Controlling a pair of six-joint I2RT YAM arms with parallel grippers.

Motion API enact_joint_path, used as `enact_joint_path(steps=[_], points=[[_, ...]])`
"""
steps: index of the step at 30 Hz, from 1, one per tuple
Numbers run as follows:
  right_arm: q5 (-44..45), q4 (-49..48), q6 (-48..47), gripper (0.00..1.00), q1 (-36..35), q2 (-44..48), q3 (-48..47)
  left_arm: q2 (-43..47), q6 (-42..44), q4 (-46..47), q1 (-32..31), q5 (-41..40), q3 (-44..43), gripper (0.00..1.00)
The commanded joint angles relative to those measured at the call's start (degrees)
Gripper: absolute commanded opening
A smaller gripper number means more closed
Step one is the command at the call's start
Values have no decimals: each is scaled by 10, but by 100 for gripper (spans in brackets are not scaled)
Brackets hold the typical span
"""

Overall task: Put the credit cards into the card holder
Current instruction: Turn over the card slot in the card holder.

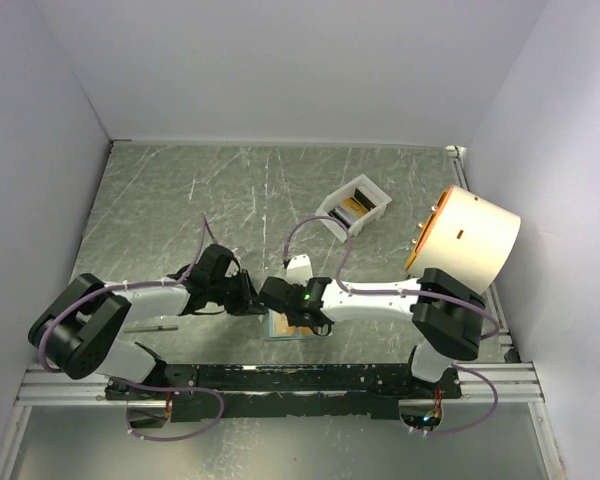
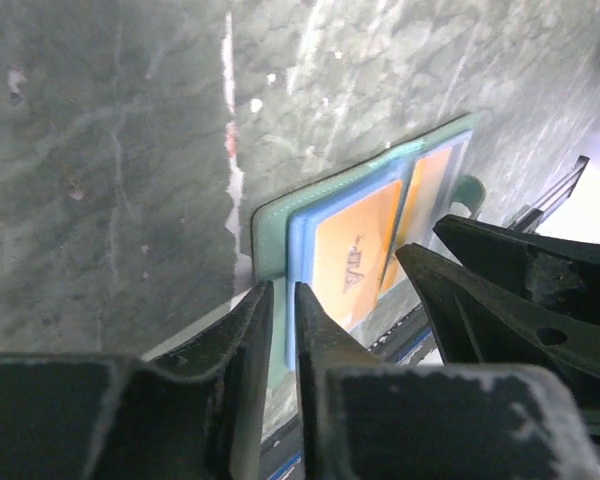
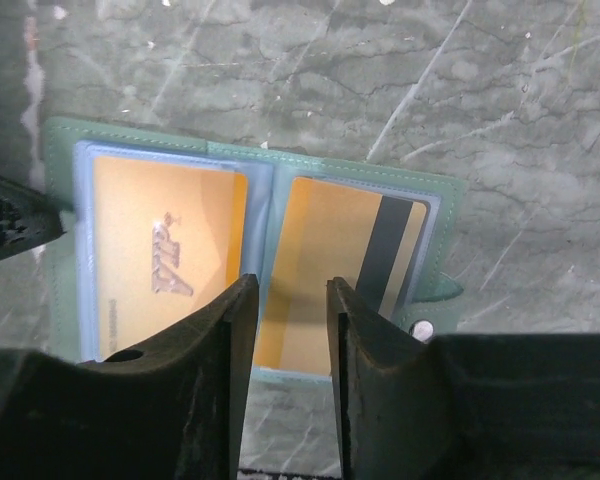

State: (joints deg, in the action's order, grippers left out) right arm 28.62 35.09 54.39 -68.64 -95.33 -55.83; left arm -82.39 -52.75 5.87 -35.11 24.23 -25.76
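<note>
Under the right wrist, two gold cards (image 3: pixel 160 250) fill the open card holder (image 3: pixel 60 180), mostly hidden overhead; right gripper (image 3: pixel 288 285) half-open, empty, left gripper (image 2: pixel 282 290) barely parted, gripping nothing.

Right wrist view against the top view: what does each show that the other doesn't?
Only the right wrist: two gold cards seated in the open wallet, the left card bearing a logo, the right card with a dark stripe, plus the snap. Only the top: the white tray holding more cards, and a cream cylinder at right. Both: the wallet on the table under the right fingers.
</note>
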Motion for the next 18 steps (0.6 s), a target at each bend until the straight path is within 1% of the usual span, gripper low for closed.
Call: enact_joint_path(steps=[1,5,6,11,14,18], points=[[1,-12,-21,36,-1,66,9,41,-14,-6,-14,-1,-11,29],[-24,-47,-42,38,17,116,41,63,-29,8,-28,0,-13,42],[-28,-50,-45,40,24,123,48,64,-33,12,-31,1,-14,44],[-53,-63,-55,44,64,152,88,51,-40,16,-45,-10,-15,49],[-89,-95,-60,46,93,179,127,42,-47,23,-52,-16,-12,51],[-109,-126,-59,47,109,201,162,33,-53,38,-60,-21,-9,53]])
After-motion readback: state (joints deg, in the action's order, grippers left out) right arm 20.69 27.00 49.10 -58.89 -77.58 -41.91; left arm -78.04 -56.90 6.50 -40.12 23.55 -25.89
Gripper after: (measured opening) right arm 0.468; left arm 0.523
